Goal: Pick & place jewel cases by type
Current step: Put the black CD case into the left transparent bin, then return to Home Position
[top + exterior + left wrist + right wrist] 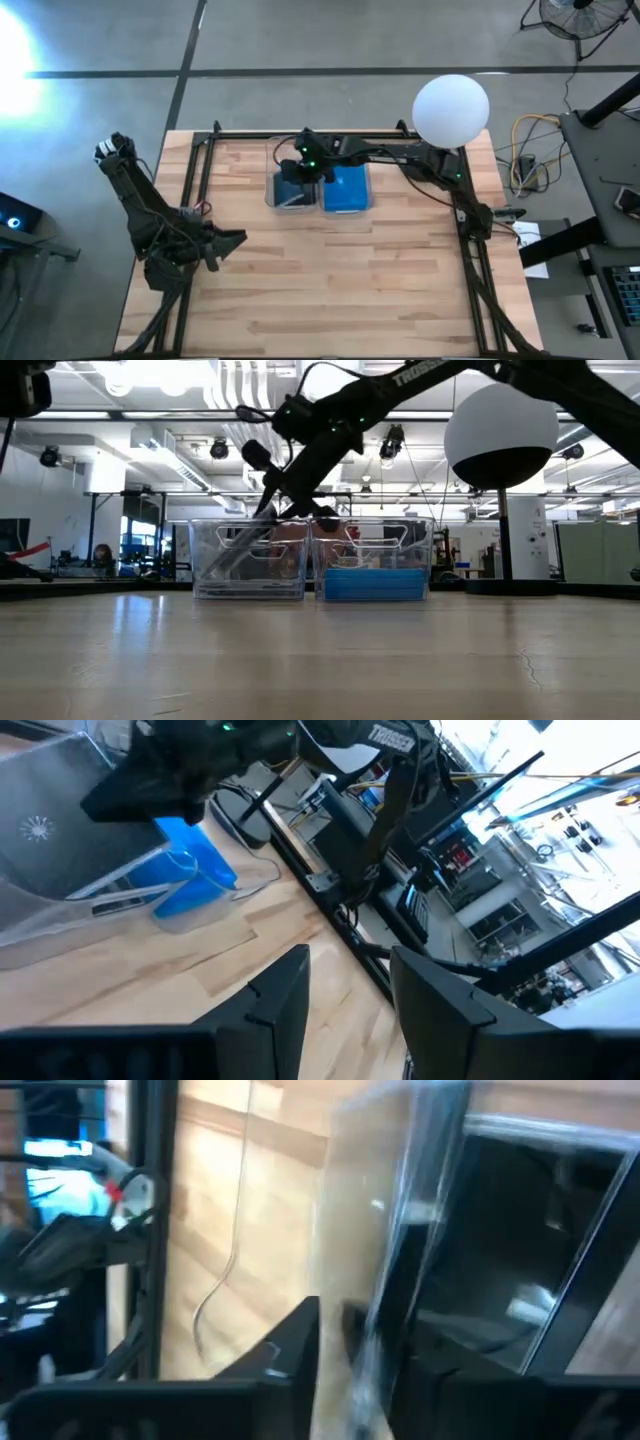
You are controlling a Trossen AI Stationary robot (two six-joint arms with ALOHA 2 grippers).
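Two clear bins stand side by side at the far middle of the table. The right bin point(347, 188) point(375, 585) holds bright blue jewel cases. The left bin point(293, 192) point(250, 565) holds dark ones point(520, 1250). My right gripper point(300, 168) point(272, 505) point(358, 1370) reaches in over the left bin's far side, opening to let go of a dark jewel case point(235, 550) point(135, 785) that slants down into that bin. My left gripper point(232, 240) point(350, 1010) waits open near the table's left side, well above the wood. My right gripper's two fingers are parting around the dark jewel case at the upper edge point(372, 1325), seen edge-on in its wrist view. The fingers slant down from above and from the table's right. The case hangs tilted, its lower end point(212, 570) deep inside the left bin near the floor.
A black metal frame point(200, 170) runs along the table's left, far and right edges. A white globe point(451, 108) stands above the far right corner. Bare wood point(330, 280) spans the near half of the table.
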